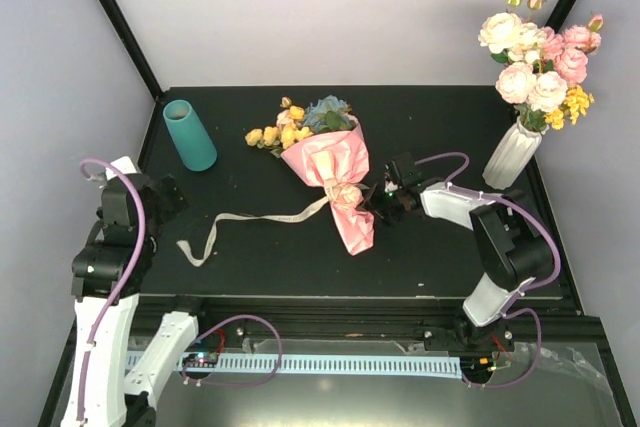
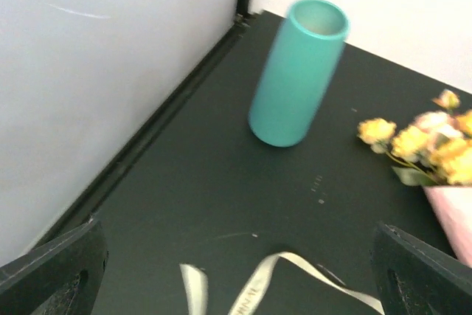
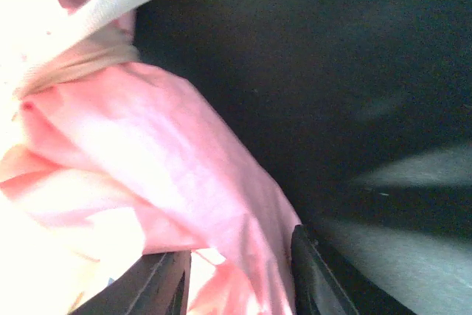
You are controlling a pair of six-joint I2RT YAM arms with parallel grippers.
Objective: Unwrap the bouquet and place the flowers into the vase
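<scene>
The bouquet (image 1: 330,162) lies mid-table, its yellow and blue flowers (image 1: 300,127) pointing to the back left out of crinkled pink paper (image 3: 169,160). A beige ribbon (image 1: 250,219) trails from its neck toward the front left and also shows in the left wrist view (image 2: 273,282). The teal vase (image 1: 190,135) stands upright at the back left (image 2: 299,71). My right gripper (image 1: 380,199) sits at the paper's right side, its jaws apart with a pink fold loose between them (image 3: 240,285). My left gripper (image 1: 162,197) hovers wide open and empty above the ribbon's end (image 2: 236,289).
A white ribbed vase (image 1: 512,152) of large pink and cream roses stands at the back right corner. Black frame posts and pale walls close in the table's left, back and right. The left wall meets the table just beside the teal vase (image 2: 147,138).
</scene>
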